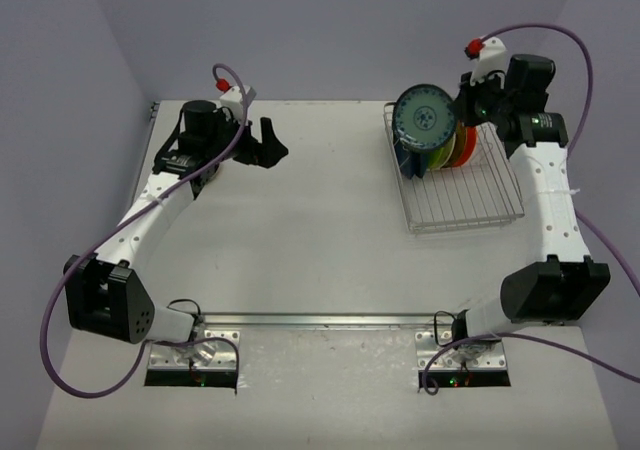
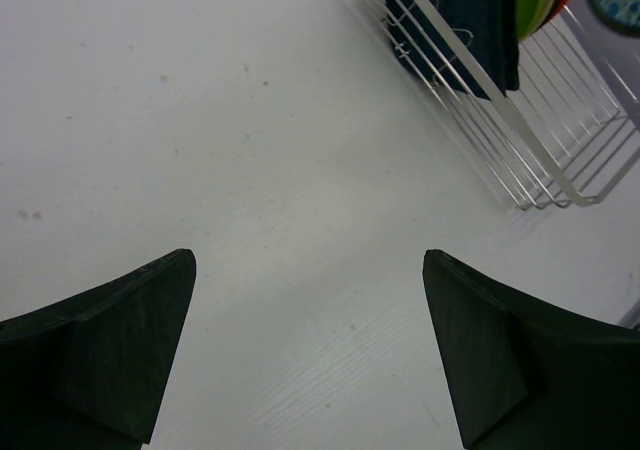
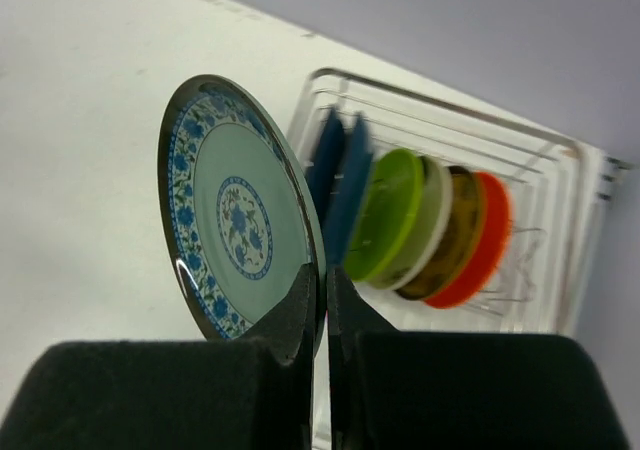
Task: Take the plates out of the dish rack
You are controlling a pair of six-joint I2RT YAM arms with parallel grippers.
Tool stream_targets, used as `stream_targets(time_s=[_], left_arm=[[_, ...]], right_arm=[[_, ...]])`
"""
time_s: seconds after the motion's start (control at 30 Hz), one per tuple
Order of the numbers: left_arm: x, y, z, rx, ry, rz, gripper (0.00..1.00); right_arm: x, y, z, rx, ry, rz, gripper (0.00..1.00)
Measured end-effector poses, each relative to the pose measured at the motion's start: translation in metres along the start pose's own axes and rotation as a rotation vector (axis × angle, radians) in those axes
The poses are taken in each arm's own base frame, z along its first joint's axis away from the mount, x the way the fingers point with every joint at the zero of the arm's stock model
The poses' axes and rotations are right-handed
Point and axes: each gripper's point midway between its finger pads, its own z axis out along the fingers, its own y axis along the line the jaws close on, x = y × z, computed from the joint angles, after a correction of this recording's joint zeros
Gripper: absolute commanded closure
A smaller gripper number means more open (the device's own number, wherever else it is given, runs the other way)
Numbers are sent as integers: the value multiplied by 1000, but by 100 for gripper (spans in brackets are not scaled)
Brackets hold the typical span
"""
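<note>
My right gripper (image 3: 322, 275) is shut on the rim of a round plate (image 3: 240, 220) with a blue flower border and a pale green centre. It holds the plate (image 1: 425, 115) on edge above the left end of the silver wire dish rack (image 1: 470, 225). Upright in the rack stand dark blue plates (image 3: 340, 180), a lime green plate (image 3: 390, 210) and an orange-red plate (image 3: 485, 240). At the back left, my left gripper (image 1: 270, 145) is open over bare table (image 2: 300, 170), with nothing between its fingers (image 2: 150, 320). In the left wrist view the rack (image 2: 540, 160) lies ahead to the right.
The dish rack sits at the table's back right, close to the right wall. The back wall runs just behind it. Both arm bases are bolted at the near edge, and purple cables loop out beside each arm.
</note>
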Motion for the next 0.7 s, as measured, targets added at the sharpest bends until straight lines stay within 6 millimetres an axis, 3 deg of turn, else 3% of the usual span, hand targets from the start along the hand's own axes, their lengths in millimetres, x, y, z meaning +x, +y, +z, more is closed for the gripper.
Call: stream_targets(time_s=[0.13, 0.3, 0.5, 0.6, 0.67, 0.7], left_arm=[[6, -33, 9, 104, 32, 2, 7], [11, -69, 16, 214, 59, 31, 19], [28, -83, 26, 270, 113, 26, 30], [33, -82, 30, 272, 130, 18, 42], [36, -82, 31, 274, 140, 9, 57], [37, -82, 32, 276, 145, 8, 70]], right_arm=[[21, 63, 10, -180, 40, 31, 100], [50, 130, 17, -358, 118, 80, 100], [53, 191, 9, -514, 141, 95, 100], [47, 207, 4, -557, 124, 102, 100], [42, 214, 2, -577, 112, 108, 100], [40, 217, 1, -586, 107, 113, 100]])
